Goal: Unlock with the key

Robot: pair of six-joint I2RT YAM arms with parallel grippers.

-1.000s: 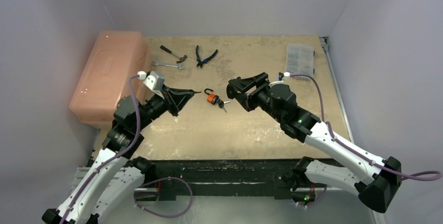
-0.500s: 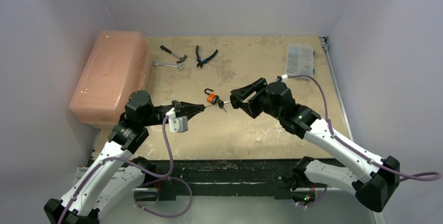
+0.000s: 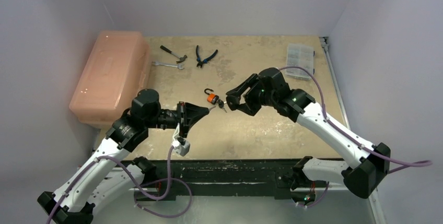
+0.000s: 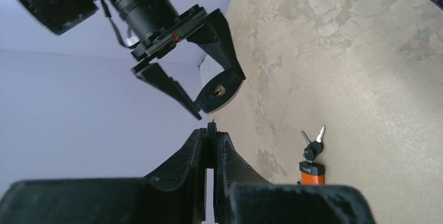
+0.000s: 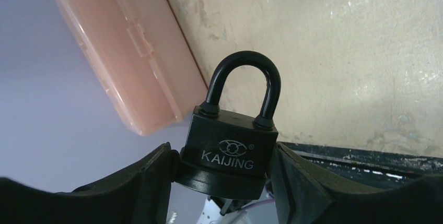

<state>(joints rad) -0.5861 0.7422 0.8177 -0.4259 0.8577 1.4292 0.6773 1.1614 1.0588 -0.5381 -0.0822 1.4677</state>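
My right gripper (image 5: 223, 157) is shut on a black padlock (image 5: 230, 148) marked KAIJING, gripping its body from both sides, with the shackle closed and pointing away from the wrist. In the left wrist view the padlock's (image 4: 220, 90) underside with the brass keyhole faces my left gripper (image 4: 211, 132). That gripper is shut on a small key (image 4: 211, 125), of which only the tip shows past the fingertips. The tip is just short of the keyhole, with a small gap. From above, both grippers (image 3: 207, 110) (image 3: 233, 99) meet over the table's middle.
An orange padlock (image 3: 211, 98) with a bunch of keys (image 3: 222, 105) lies on the table right under the grippers. A pink plastic toolbox (image 3: 107, 75) fills the left side. Hammer (image 3: 173, 52), wrench (image 3: 167, 65), pliers (image 3: 205, 56) and a clear organiser box (image 3: 300, 59) lie at the back.
My left wrist has rolled over, its camera now hanging below, and its gripper has moved right towards the padlock. The right arm has lifted its elbow and kept the padlock facing left.
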